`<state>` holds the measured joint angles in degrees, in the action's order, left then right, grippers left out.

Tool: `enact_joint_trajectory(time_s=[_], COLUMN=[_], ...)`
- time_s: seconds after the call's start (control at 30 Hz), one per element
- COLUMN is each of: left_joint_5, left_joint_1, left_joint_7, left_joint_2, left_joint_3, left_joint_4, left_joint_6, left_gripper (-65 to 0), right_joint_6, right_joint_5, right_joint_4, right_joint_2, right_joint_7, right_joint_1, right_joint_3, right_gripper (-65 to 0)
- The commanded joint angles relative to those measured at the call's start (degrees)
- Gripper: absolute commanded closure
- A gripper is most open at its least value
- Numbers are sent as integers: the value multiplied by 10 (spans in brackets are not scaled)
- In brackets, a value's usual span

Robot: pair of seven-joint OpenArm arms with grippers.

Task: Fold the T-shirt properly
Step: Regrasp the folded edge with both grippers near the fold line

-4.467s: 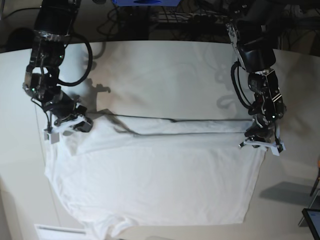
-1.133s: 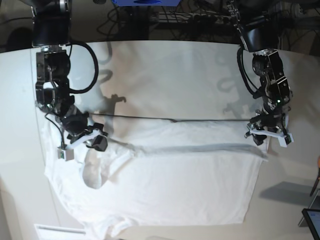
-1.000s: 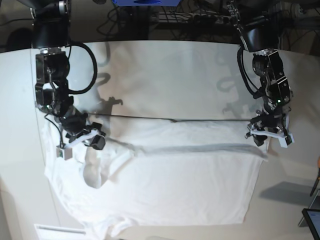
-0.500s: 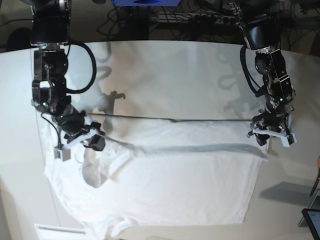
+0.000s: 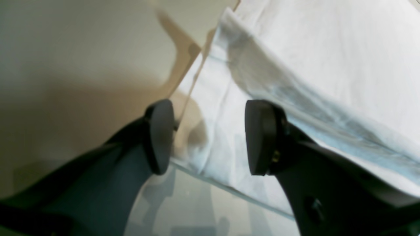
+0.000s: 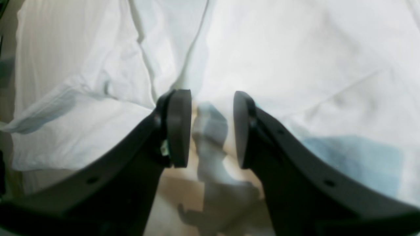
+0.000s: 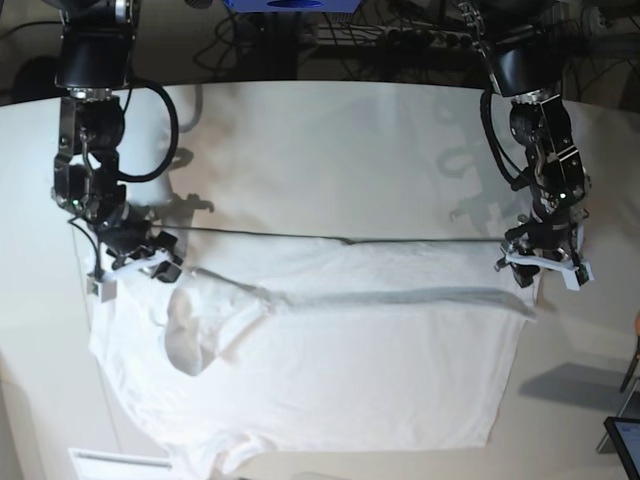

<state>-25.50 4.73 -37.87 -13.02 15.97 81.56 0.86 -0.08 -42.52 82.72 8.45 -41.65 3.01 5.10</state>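
Since a moment ago the right gripper (image 7: 135, 270) has been drawing back off the cloth toward the right rim of the table (image 7: 330, 140), and the sleeve bulge it had been pressing is now lying free beside it. The left gripper (image 7: 541, 268) has barely shifted and is still hovering at the T-shirt's (image 7: 330, 360) near left corner.

The T-shirt is lying spread across the far half of the table, its near strip folded away from me into a shallow band, with a puffed pocket of fabric sitting at the right end of that band.

In the right wrist view the right gripper (image 6: 211, 127) is standing parted over rumpled cloth with nothing between its pads (image 6: 178, 127), so it is released. In the left wrist view the left gripper (image 5: 208, 137) is about half open above the shirt's folded edge (image 5: 229, 42), also empty, 1 pad (image 5: 160, 136) over bare table and the other over fabric.

To my eye, the step in hand is re-gripping for the next fold. Doing it well likely means both arms are taking matching corners of the band, pinching every layer, and lifting together so the cloth is staying taut. The puffed pocket probably needs flattening first, or the crease is going to come out crooked.
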Motion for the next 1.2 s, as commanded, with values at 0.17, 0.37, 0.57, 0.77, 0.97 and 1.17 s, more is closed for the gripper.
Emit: enact_joint_trajectory(time_s=[0.17, 0.37, 0.57, 0.77, 0.97, 1.17], left_joint_5=[0, 0, 0, 0, 0, 0], left_joint_1=[3, 2, 6, 7, 7, 4], left_joint_7=[13, 13, 13, 13, 13, 13], left_joint_2=[-14, -16, -16, -16, -16, -16], left_joint_3=[3, 3, 2, 1, 3, 3], left_joint_4=[12, 12, 13, 23, 33, 33], left_joint_6=[2, 2, 2, 2, 2, 2], left_gripper=[-344, -344, -344, -344, -344, -344], right_joint_6=[6, 6, 6, 4, 6, 8], right_joint_5=[-9, -9, -9, -9, -9, -11], right_joint_4=[14, 6, 4, 1, -26, -56], right_joint_2=[3, 1, 0, -8, -9, -12], right_joint_7=[13, 13, 13, 13, 13, 11], right_joint_1=[22, 32, 50, 52, 64, 87], right_joint_3=[0, 0, -24, -32, -35, -35], right_gripper=[-212, -212, -212, -212, -186, -7])
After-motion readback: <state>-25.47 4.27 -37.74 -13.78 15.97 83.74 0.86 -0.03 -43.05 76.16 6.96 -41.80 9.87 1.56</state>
